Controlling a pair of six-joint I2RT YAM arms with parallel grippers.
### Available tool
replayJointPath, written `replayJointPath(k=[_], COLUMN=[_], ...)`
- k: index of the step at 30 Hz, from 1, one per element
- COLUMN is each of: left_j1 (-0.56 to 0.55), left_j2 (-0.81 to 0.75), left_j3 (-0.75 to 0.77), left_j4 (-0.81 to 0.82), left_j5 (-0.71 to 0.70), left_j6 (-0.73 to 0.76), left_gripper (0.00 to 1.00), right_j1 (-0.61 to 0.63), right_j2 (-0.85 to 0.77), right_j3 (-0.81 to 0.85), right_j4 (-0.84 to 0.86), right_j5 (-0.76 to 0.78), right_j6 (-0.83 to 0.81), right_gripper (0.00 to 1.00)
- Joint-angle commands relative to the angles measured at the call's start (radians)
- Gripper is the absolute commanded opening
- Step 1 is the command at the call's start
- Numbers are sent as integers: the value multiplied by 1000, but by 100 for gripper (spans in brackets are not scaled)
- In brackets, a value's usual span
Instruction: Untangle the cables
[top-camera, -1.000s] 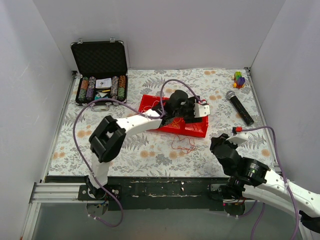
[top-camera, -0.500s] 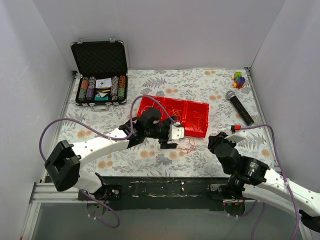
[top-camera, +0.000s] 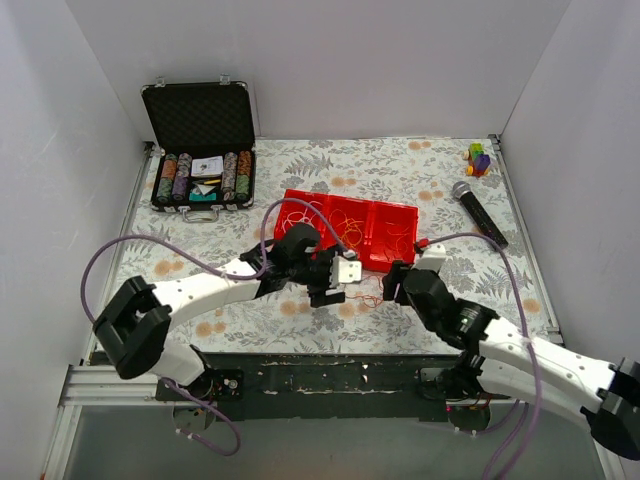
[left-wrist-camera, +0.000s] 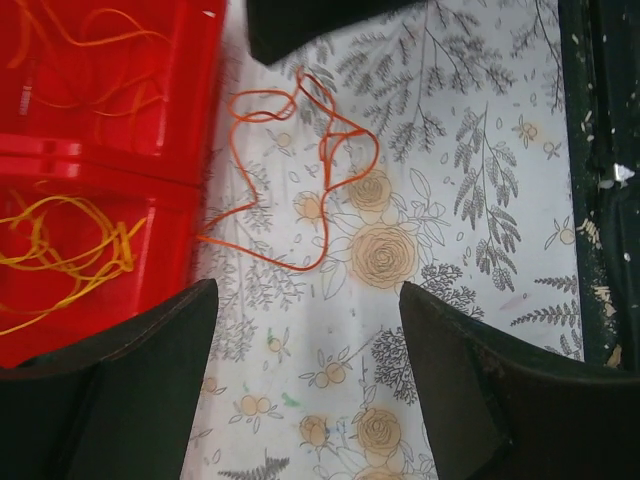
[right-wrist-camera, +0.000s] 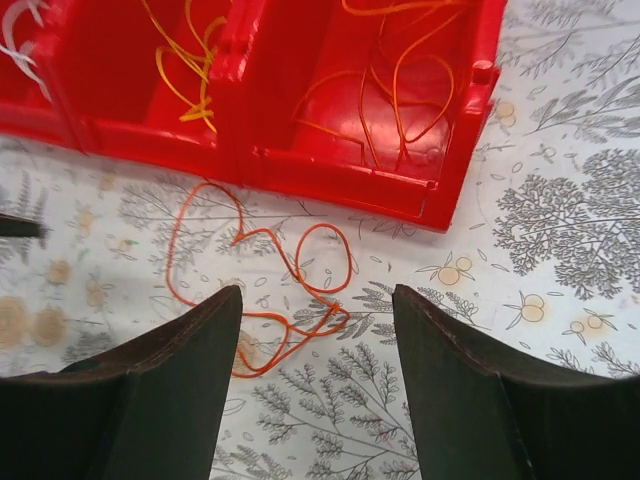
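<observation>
A loose orange cable (top-camera: 368, 294) lies curled on the flowered cloth just in front of the red tray (top-camera: 390, 262). It shows clearly in both wrist views (left-wrist-camera: 300, 170) (right-wrist-camera: 270, 270). My left gripper (top-camera: 338, 282) hovers open to its left, nothing between the fingers (left-wrist-camera: 150, 380). My right gripper (top-camera: 393, 286) hovers open to its right, above the cable's near loops, its fingers (right-wrist-camera: 160, 380) apart. Inside the red tray (right-wrist-camera: 340, 165) lie yellow cables (right-wrist-camera: 185, 60), orange cables (right-wrist-camera: 400, 70) and a white cable (right-wrist-camera: 20, 40).
An open black case of poker chips (top-camera: 200, 150) stands at the back left. A microphone (top-camera: 478, 213) and a small pile of coloured blocks (top-camera: 479, 158) lie at the back right. White walls close the table on three sides.
My left gripper left the tray and moved over the cloth beside the orange cable. My right arm swung in from the right edge toward the cable and its jaws spread wider.
</observation>
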Motion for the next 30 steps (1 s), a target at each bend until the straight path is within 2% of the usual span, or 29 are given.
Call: replayJointPath(k=[1, 5, 11, 16, 21, 23, 26, 29, 30], left_j1=[43, 143, 299, 341, 367, 375, 392, 421, 435], left_j2=[-168, -216, -208, -250, -283, -288, -297, -296, -285], left_j3=[53, 119, 229, 254, 294, 314, 345, 393, 420], left_j4=[-17, -110, -271, -347, -400, -422, -422, -404, -396], left_j5=[-1, 37, 140, 166, 180, 180, 168, 159, 156], left_j6=[-126, -240, -277, -260, -248, -239, -248, -275, -304], left_gripper=[74, 75, 75, 75, 73, 72, 68, 69, 70], right_j1=[-105, -113, -127, -128, -130, -130, -130, -130, -130], right_j2=[197, 283, 423, 513, 547, 561, 570, 550, 530], right_j3=[2, 11, 54, 65, 51, 49, 49, 53, 53], right_j4=[198, 301, 312, 318, 352, 364, 373, 360, 352], right_j5=[-292, -348, -349, -290, -274, -279, -294, -311, -320], right_j6=[-117, -160, -185, -191, -201, -203, -200, -198, -200], right_gripper=[71, 74, 75, 74, 68, 63, 48, 23, 10])
